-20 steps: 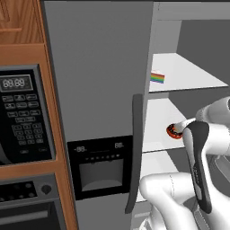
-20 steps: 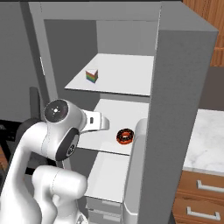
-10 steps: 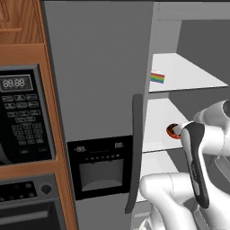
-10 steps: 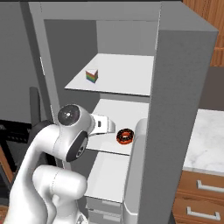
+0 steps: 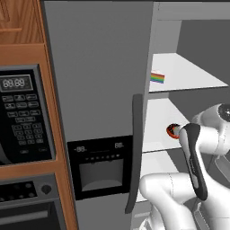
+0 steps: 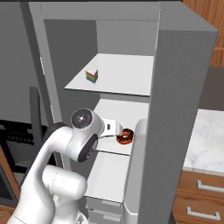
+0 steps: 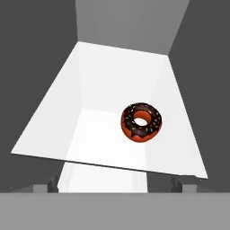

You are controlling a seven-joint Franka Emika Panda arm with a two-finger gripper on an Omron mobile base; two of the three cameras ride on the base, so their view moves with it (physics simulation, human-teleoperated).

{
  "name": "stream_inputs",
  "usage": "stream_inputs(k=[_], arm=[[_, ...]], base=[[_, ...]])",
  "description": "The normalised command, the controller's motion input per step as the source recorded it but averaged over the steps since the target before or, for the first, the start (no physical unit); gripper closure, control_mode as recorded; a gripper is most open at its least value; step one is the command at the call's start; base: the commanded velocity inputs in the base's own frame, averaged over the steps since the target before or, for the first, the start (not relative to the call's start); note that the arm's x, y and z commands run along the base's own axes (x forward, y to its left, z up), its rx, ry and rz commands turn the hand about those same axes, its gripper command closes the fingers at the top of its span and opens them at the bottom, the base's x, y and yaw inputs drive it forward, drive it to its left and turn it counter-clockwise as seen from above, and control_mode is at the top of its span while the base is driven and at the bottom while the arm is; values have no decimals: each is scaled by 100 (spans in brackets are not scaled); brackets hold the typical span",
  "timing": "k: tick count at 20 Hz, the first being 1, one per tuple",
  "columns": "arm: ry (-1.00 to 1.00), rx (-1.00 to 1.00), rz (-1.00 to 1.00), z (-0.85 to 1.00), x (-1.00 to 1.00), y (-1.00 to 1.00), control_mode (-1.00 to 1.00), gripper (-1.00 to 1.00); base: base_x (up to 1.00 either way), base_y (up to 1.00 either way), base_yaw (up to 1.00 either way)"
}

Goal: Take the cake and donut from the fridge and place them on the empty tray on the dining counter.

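The fridge [image 5: 99,81] has its right side open, showing white shelves. On the upper shelf sits the rainbow-striped cake [image 5: 157,77] [image 6: 92,75]. The chocolate-glazed donut [image 5: 172,130] [image 6: 125,137] [image 7: 141,122] lies on the middle shelf [image 7: 90,112]. My gripper [image 6: 119,132] [image 7: 114,186] is level with that shelf's front edge, just short of the donut, open, with nothing between its fingers. In the hand view the donut is ahead, slightly right of centre. The tray and the dining counter are out of view.
The fridge's open door [image 6: 183,109] stands close on the arm's right. The closed left door carries a long dark handle [image 5: 134,148] and a dispenser panel [image 5: 101,168]. A microwave [image 5: 22,117] sits in wood cabinetry on the left. A marble counter with drawers [image 6: 205,140] is at right.
The arm has reached forward into the fridge and the hand has come closer to the donut on the middle shelf. The gripper stays open. Cake and donut have not moved.
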Motion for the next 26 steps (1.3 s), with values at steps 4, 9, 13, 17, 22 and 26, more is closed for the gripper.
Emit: stream_inputs(k=[4,9,13,17,22,26], arm=[[9,0,0,-16,44,-1,-100,-100],[10,0,0,-29,35,-14,-100,-100],[14,0,0,-36,33,-16,-100,-100],[2,0,0,-31,30,-13,-100,-100],[0,0,0,-25,32,-3,-100,-100],[0,0,0,-23,42,0,-100,-100]], base=[[0,0,0],[0,0,0],[0,0,0],[0,0,0],[0,0,0],[0,0,0]])
